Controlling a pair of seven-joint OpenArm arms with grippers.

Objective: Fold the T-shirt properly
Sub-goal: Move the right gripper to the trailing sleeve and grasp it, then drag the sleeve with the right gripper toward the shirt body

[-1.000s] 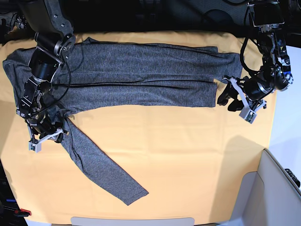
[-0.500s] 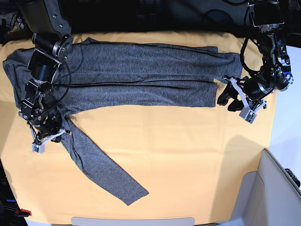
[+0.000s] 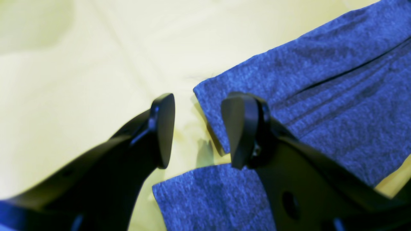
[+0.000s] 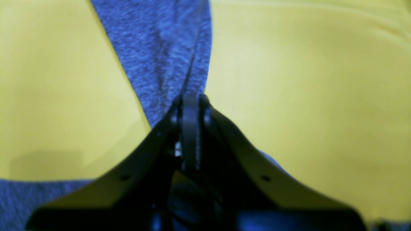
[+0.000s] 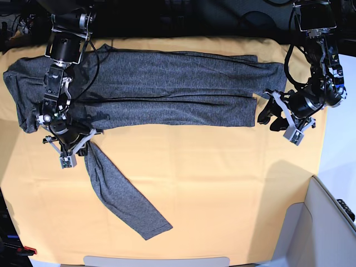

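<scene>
Your T-shirt (image 5: 167, 89) lies flat on the yellow-orange table cloth (image 5: 222, 183), one single garment, heathered dark grey, folded into a long band whose long axis runs straight across the base view, hem end toward that view's right, shoulders toward its left. One long sleeve (image 5: 119, 192) breaks away from the band near its left end and runs diagonally down toward the near edge, cuff pointing lower right. No print, label or writing shows on the fabric from any camera. Now your right gripper (image 5: 67, 146), on the left of the base view, sits right where that sleeve leaves the body; in its wrist camera the fingers (image 4: 191, 128) are pressed together with a gathered ridge of grey knit (image 4: 170, 57) running straight into them, so you've got the sleeve pinched tight. Your left gripper (image 5: 278, 115), over on the base view's right, hangs at the hem end of the band, jaws spread apart; its wrist view shows one fingertip (image 3: 165, 128) over bare cloth (image 3: 80, 64) and the other over the shirt's corner (image 3: 305, 89), nothing between them. It hangs clear above the fabric, not touching it. Count it up: one shirt, one table cloth, two arms, and a pale grey bin edge (image 5: 328, 222) at the lower right corner of the base view.
</scene>
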